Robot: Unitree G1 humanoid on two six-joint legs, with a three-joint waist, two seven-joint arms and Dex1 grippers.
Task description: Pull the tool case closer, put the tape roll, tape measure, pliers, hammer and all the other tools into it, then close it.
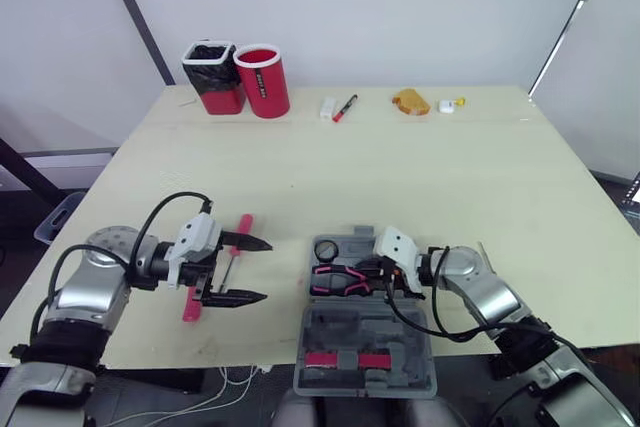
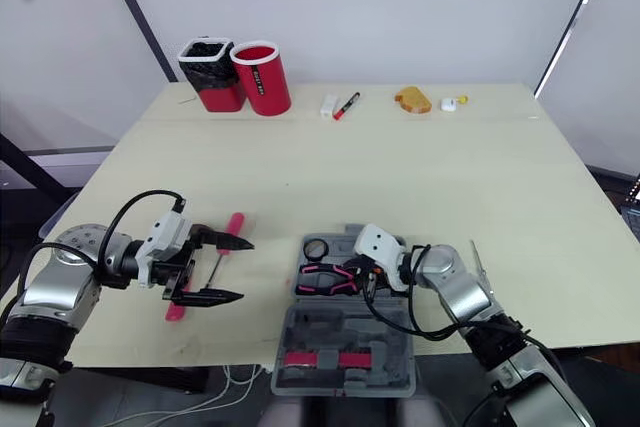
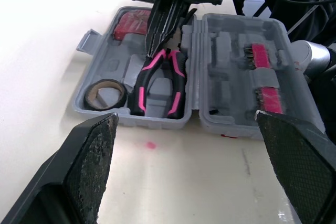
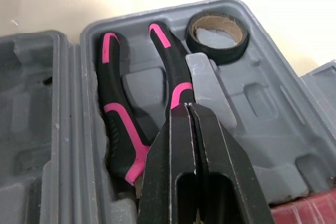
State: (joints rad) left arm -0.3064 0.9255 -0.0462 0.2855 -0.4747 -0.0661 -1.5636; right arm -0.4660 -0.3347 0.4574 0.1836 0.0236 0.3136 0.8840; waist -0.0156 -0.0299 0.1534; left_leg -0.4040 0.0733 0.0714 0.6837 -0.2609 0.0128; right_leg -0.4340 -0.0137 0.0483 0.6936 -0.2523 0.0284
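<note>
one tape roll [image 4: 218,21] in tool case [image 4: 262,103]

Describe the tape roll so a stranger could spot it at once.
On the table, find the open grey case at the near edge. In its tray, beside the handle ends of the pliers, lies the tape roll: a black ring with a brown core.

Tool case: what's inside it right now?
The tool case holds, in its tray half, a tape roll, pink-handled pliers and a red object partly covered by the shut right gripper. That gripper hides the pliers' head. The lid half holds pink-red pieces.
</note>
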